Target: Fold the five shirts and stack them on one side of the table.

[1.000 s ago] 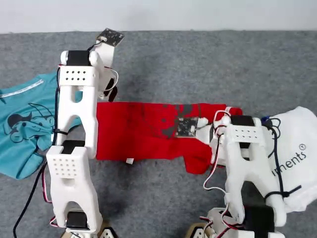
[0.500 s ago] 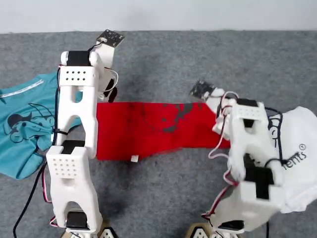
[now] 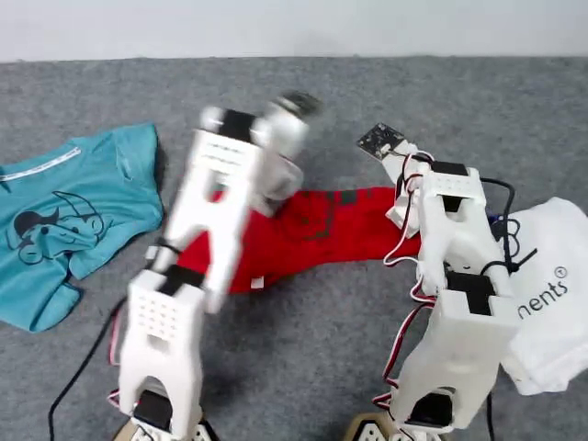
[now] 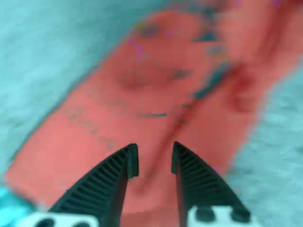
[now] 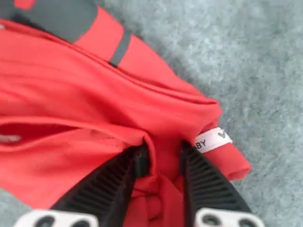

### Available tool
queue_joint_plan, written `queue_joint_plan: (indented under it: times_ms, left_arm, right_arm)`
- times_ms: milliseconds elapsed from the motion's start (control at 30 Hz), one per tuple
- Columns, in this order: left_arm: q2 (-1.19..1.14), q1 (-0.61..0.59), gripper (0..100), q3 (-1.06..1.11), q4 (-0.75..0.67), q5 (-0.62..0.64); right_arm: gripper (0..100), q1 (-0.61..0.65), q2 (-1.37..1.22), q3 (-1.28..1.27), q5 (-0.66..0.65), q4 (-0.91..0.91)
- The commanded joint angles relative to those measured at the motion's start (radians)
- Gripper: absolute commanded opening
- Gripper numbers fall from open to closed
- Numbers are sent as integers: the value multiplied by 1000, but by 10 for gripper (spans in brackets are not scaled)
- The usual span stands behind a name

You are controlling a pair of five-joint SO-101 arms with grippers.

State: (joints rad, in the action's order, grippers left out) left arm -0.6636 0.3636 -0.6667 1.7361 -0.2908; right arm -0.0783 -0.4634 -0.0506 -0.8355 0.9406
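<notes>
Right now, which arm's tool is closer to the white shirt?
Right. The right tool is open at the end of the red shirt beside the white shirt; the left tool sits farther away along the red shirt.

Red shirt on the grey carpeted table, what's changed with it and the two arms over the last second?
The left arm swung right toward the middle, its jaws part open and empty above the red cloth shirt. The right arm moved forward at the shirt's right end, jaws opening at the fabric there. The teal printed shirt and the white shirt stayed put.
</notes>
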Motion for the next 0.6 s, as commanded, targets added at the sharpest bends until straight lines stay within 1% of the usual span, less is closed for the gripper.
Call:
queue_joint_plan:
  times_ms: [0, 133, 333, 433, 567]
  left_arm:
    - [60, 123, 130, 13, -21, 6]
    - [60, 167, 130, 116, -77, 6]
    - [60, 158, 130, 348, -210, 8]
    - [60, 143, 130, 400, -250, 8]
    - [60, 129, 130, 412, -252, 8]
  right_arm:
    - [187, -19, 10, 37, 68, -1]
    - [188, -38, 56, 84, 140, 5]
    - [188, -116, 163, 92, 224, 8]
    - [188, -145, 222, 92, 241, 48]
    - [187, -143, 300, 91, 242, 145]
